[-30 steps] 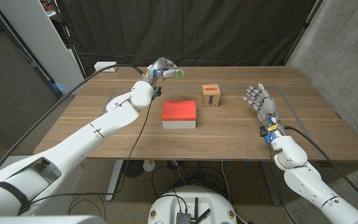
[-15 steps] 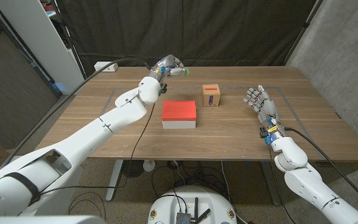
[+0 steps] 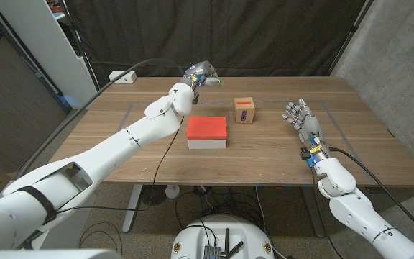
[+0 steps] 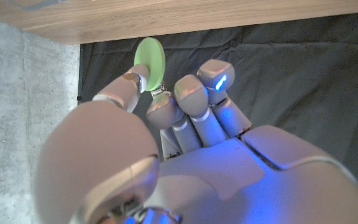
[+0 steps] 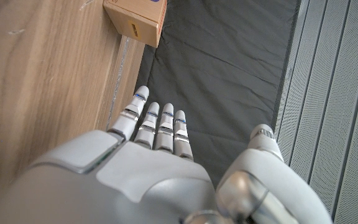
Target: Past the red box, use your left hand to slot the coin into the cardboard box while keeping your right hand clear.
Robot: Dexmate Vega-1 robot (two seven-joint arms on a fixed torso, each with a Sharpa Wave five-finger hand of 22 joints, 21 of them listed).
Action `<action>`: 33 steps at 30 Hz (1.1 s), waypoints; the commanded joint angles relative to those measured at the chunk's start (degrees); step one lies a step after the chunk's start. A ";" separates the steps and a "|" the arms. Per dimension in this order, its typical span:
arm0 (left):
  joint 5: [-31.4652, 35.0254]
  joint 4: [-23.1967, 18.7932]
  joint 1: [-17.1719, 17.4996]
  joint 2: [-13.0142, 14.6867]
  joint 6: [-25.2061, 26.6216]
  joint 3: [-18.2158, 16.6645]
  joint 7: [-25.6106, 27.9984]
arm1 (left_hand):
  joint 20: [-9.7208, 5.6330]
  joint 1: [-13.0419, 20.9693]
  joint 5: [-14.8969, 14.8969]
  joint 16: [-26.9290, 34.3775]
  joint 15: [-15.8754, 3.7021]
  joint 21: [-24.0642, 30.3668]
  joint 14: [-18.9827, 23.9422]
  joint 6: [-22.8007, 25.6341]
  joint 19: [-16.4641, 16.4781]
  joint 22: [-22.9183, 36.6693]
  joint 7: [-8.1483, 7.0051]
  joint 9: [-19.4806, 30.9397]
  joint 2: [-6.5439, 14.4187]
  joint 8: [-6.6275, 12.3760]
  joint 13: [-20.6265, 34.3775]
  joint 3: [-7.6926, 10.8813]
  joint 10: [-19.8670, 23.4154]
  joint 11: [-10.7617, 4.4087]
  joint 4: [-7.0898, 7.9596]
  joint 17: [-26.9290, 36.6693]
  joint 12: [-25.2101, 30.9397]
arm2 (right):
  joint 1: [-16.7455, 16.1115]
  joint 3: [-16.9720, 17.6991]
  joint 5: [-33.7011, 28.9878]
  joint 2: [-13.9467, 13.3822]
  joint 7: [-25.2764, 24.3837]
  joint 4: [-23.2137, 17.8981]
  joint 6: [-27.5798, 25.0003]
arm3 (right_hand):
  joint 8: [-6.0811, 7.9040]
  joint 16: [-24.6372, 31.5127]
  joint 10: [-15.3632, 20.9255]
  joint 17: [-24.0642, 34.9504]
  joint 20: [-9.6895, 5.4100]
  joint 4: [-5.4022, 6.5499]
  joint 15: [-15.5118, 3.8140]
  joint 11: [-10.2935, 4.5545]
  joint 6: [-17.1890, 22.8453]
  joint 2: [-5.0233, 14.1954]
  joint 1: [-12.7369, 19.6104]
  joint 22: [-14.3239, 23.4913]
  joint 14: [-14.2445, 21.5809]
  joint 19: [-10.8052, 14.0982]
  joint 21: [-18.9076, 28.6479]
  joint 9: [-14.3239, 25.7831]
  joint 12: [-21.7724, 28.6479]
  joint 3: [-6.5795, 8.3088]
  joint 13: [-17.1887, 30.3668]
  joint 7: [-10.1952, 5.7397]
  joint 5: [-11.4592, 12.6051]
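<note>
My left hand (image 3: 201, 75) hangs over the table's far edge, behind the red box (image 3: 207, 128), and pinches a pale green coin (image 3: 214, 82) between thumb and a finger. The left wrist view shows the coin (image 4: 150, 62) held on edge at the fingertips of my left hand (image 4: 185, 124). The small cardboard box (image 3: 244, 110) with an orange slot in its top stands to the right of the red box, a short way from the coin. My right hand (image 3: 302, 121) is held above the table at the right, fingers apart, holding nothing; in its wrist view my right hand (image 5: 154, 155) points toward the cardboard box (image 5: 135, 18).
The red box sits on a white base near the table's middle. A white power strip (image 3: 123, 76) lies at the far left corner. A dark curtain (image 3: 264, 36) hangs behind the table.
My left hand has carried the coin to the right along the far edge, nearer the cardboard box. The right hand has not moved.
</note>
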 commanded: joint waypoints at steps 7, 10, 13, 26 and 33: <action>10.05 6.34 -7.28 -4.92 3.06 7.91 -5.66 | -4.09 2.18 0.20 -0.04 -0.11 0.05 0.22 2.41 -0.15 -0.01 0.61 0.21 1.69 1.06 0.27 -0.24 -0.22 -0.08 -0.08 0.67 0.00 | -1.58 0.42 -0.22 -0.63 -1.32 -1.74 -1.04 | 0.08 0.03 0.61 -0.10 0.34 -0.31 0.00 0.23 0.52 0.22 0.49 0.11 0.34 0.29 -0.08 0.10 0.06 -0.12 0.00 1.07 -0.22; 10.69 7.80 -8.29 -5.74 2.68 8.57 -6.83 | -4.08 2.17 0.19 -0.38 -0.12 0.08 0.08 2.42 -0.16 0.09 0.59 0.23 1.76 1.06 0.51 -0.26 -0.40 0.03 -0.05 0.37 0.09 | -1.81 0.51 -0.11 -0.64 -1.56 -2.06 -1.27 | 0.10 0.03 0.60 -0.12 0.38 -0.31 -0.06 0.24 0.60 0.23 0.49 0.11 0.34 0.31 -0.08 0.10 0.05 -0.13 0.00 1.09 -0.22; 11.98 8.36 -9.23 -6.26 3.15 9.52 -8.33 | -4.09 2.17 0.16 -0.30 -0.13 0.13 0.22 2.47 -0.05 0.09 0.64 0.14 1.79 1.01 0.08 -0.34 -0.07 0.08 -0.06 0.48 -0.10 | -1.93 0.61 -0.35 -0.66 -1.65 -2.03 -1.05 | 0.08 0.03 0.61 -0.12 0.39 -0.31 0.01 0.12 0.58 0.24 0.50 0.12 0.38 0.32 -0.08 0.10 0.05 -0.13 -0.01 1.08 -0.22; 19.32 9.50 -11.47 -9.73 9.07 13.98 -14.06 | -4.09 2.18 0.20 -0.39 -0.14 0.15 0.20 2.44 0.02 0.27 0.57 0.23 1.81 1.00 0.24 -0.36 -0.14 -0.09 -0.08 0.54 0.04 | -1.62 0.64 -0.17 -0.43 -1.40 -1.96 -0.91 | 0.05 -0.01 0.70 -0.18 0.48 -0.30 -0.05 0.21 0.57 0.28 0.54 0.12 0.34 0.28 -0.13 0.10 0.06 -0.14 -0.01 1.10 -0.23; 20.53 11.50 -12.84 -11.96 10.60 15.72 -16.37 | -4.07 2.22 0.24 -0.18 -0.14 0.05 0.44 2.48 -0.08 0.33 0.72 0.28 1.73 1.02 0.55 -0.36 -0.17 -0.11 -0.12 0.71 0.33 | -1.95 0.78 -0.06 -0.13 -1.32 -1.55 -0.22 | 0.06 -0.01 0.75 -0.20 0.49 -0.30 -0.04 0.17 0.63 0.31 0.56 0.12 0.35 0.30 -0.14 0.11 0.06 -0.14 -0.02 1.03 -0.23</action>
